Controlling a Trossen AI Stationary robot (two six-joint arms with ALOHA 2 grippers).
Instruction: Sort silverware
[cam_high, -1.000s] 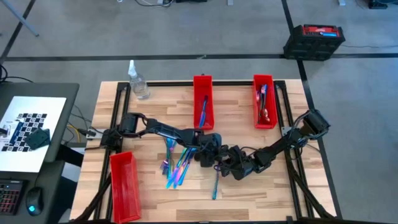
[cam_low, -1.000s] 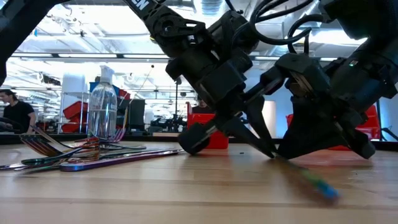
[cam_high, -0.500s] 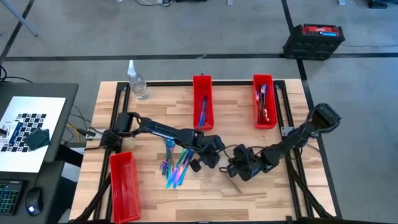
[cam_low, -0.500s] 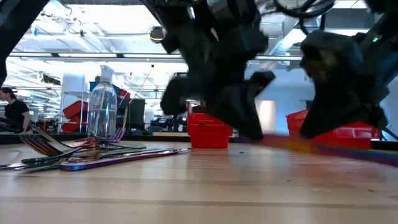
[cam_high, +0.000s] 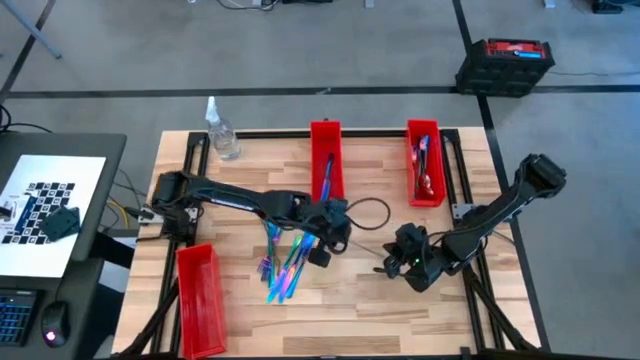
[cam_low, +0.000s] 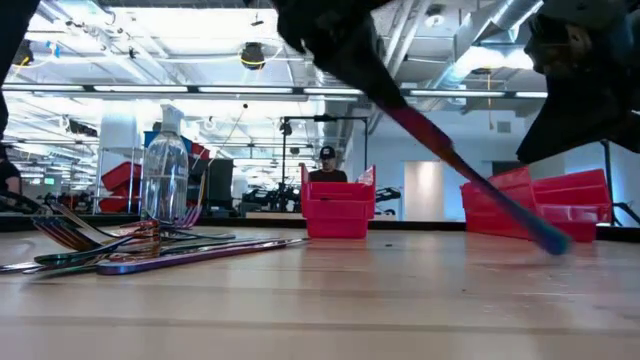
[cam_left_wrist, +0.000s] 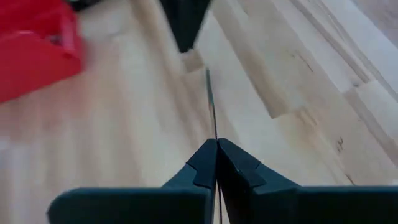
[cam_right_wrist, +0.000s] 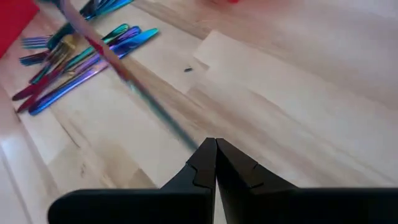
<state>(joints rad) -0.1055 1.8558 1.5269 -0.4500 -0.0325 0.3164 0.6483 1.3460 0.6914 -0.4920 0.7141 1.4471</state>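
Looking at this, your left tool (cam_left_wrist: 216, 147) is pinched shut on one iridescent piece of silverware (cam_low: 470, 180), holding it tilted clear of the counter (cam_high: 385, 190), probably for a bin run, while the right tool (cam_right_wrist: 215, 147) sits closed near its tip.

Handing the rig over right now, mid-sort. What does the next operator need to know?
Left gripper: fingers shut on a thin metal edge, apparently the lifted piece.
Right gripper: fingers shut on nothing, near the other end of that slim pink-to-blue iridescent utensil, held tilted above the wooden table.
Done: some pieces lie in the middle red plastic bin and the right red plastic bin.
Left: the pile of iridescent silverware is unsorted; the near-left red plastic bin looks unused.
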